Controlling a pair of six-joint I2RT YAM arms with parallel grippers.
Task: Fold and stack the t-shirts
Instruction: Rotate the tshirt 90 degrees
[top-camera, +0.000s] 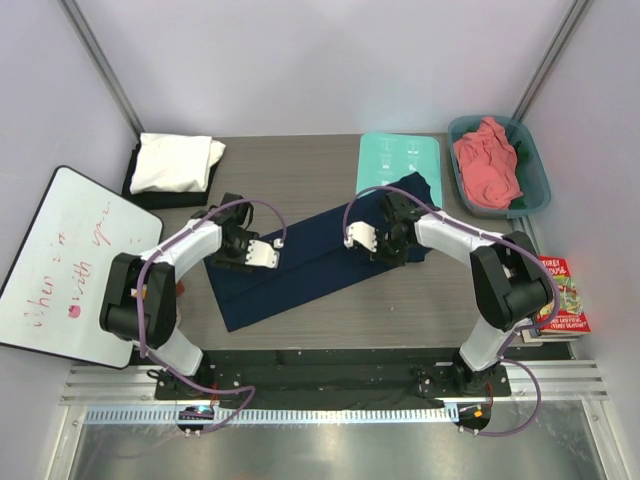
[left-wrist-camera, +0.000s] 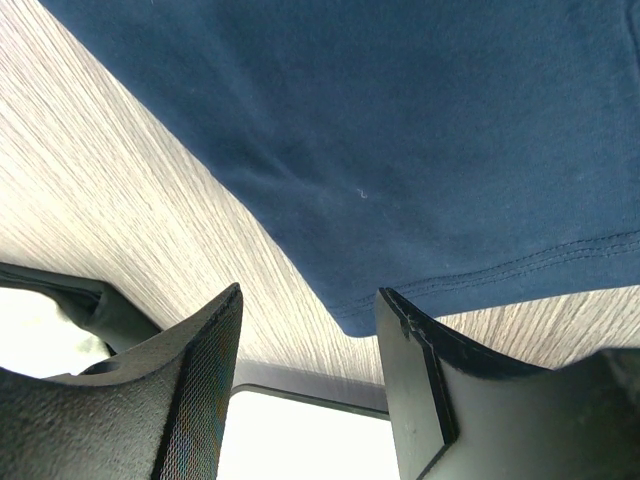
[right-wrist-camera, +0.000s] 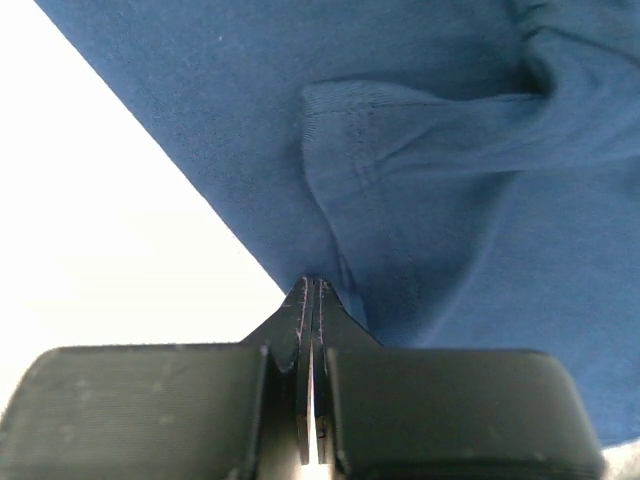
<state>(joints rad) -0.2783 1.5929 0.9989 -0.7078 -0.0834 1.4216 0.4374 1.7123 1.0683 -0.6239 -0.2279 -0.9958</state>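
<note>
Fingers of our right gripper pinching tight on the navy t-shirt, our left gripper hanging wide apart, gripping nothing, over its hem, shirt lying diagonally across mid-worktop, grey woodgrain, pale lilac walls enclosing us

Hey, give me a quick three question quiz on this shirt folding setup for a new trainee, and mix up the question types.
1. True or false: the right gripper is pinched shut on the navy t-shirt.
2. The left gripper is: A) open B) shut on cloth C) out of view.
3. Fill in: the salmon pink shirt lies in the teal ____.
Key: 1 true; 2 A; 3 tub.
</note>
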